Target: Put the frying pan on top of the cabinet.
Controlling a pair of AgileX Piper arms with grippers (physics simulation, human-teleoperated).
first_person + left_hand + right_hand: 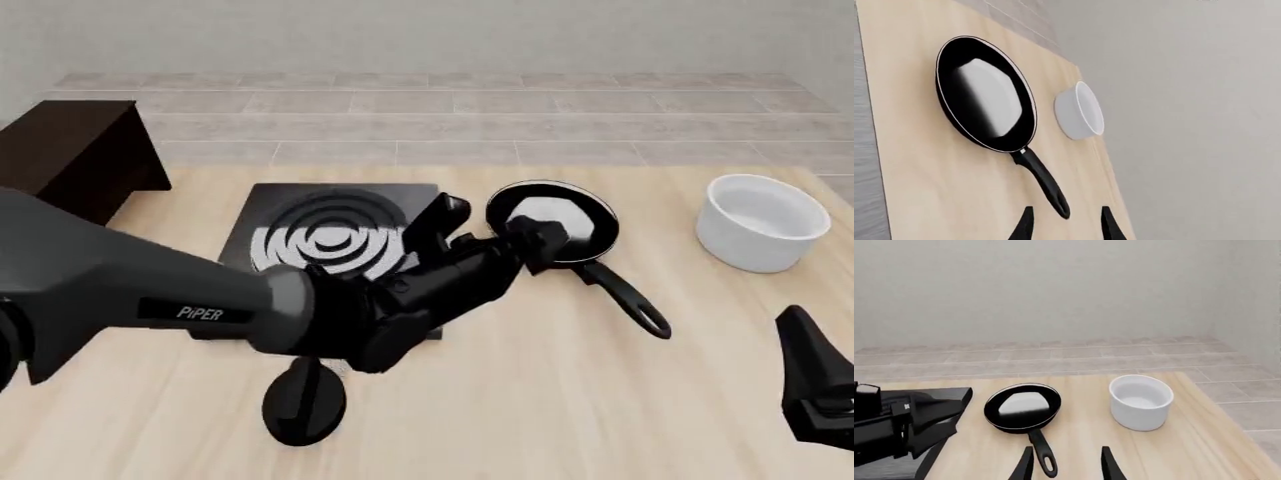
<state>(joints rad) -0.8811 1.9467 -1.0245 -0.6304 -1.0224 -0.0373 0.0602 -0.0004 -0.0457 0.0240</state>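
Front view: the frying pan [551,222] lies flat on the pale wood-grain tabletop [561,400], a small glossy black round pan with a mirror-like inside; its long thin black handle [621,294] runs toward 5 o'clock and ends in a loop; the rim lies just beside the right edge of the stove plate [334,240], a flat black square with concentric silver rings. The cabinet [74,155] stands at 10 o'clock from the pan, well apart, at the tabletop's far left edge; it is dark brown, boxy and flat-topped. A white bowl [763,222], smooth and cylindrical, sits at 3 o'clock from the pan, near the right edge, with bare wood between them. A black oval knob [304,402] lies at 7 o'clock, partly under the left arm [200,310].

The left gripper [494,232] hangs over the stove plate's right edge, just beside the pan's rim; its jaws stand apart and hold nothing, and the left wrist view shows the handle's loop near the two fingertips [1023,226]. The right gripper [817,385] sits at the lower right, well apart from the pan; its jaws stand apart and empty in the right wrist view; open wood lies between it and the handle.
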